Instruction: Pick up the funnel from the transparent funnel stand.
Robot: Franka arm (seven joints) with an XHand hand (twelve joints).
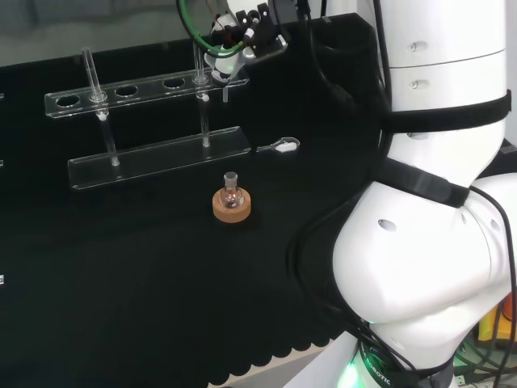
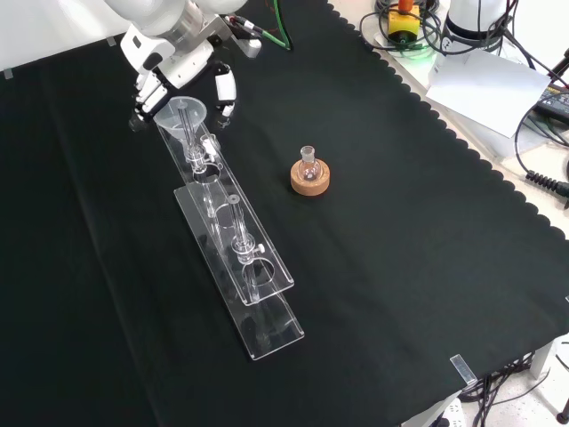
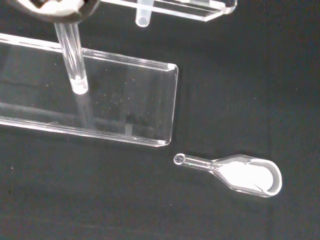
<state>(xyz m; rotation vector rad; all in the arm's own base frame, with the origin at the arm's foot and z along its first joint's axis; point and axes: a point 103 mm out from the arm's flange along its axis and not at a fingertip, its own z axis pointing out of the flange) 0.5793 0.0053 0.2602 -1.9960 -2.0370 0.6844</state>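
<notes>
Funnel (image 2: 182, 112) sat in stand (image 2: 233, 233) at 11 o'clock of front view; robot hand (image 2: 178, 67) curled round it for lifting.

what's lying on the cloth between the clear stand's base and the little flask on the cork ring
Nothing: in the head view, bare black cloth separates the stand's base from the flask on its cork ring.

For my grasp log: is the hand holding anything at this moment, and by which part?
It cannot be told. In the front view the hand is at the funnel, fingers on either side of its wide rim, but contact isn't visible; the funnel sits in the transparent stand.
</notes>
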